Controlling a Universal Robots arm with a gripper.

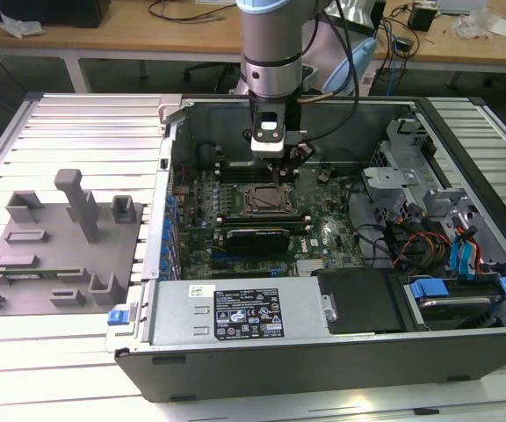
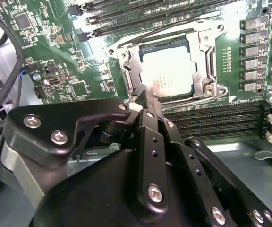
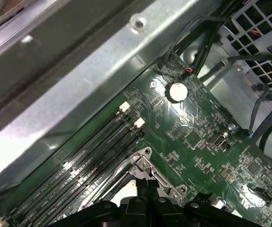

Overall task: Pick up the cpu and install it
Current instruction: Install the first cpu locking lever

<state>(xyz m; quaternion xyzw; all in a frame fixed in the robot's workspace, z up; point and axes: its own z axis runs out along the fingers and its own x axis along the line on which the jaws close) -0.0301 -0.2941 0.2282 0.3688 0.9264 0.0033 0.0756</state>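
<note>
Second wrist view shows the cpu (image 2: 170,72) seated in the socket (image 2: 207,45), claw (image 2: 143,101) just beside

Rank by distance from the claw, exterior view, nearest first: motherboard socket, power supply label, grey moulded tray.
1. motherboard socket: just below the claw, inside the case.
2. power supply label: toward the case's front edge, lower in the view.
3. grey moulded tray: outside the case, at the exterior view's left.

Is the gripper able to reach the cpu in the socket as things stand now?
Probably yes. The gripper hangs right at the edge of the socket, whose frame is open, and the cpu lies uncovered inside. Nothing stands between them. Whether the gripper touches the cpu, I cannot tell.
</note>
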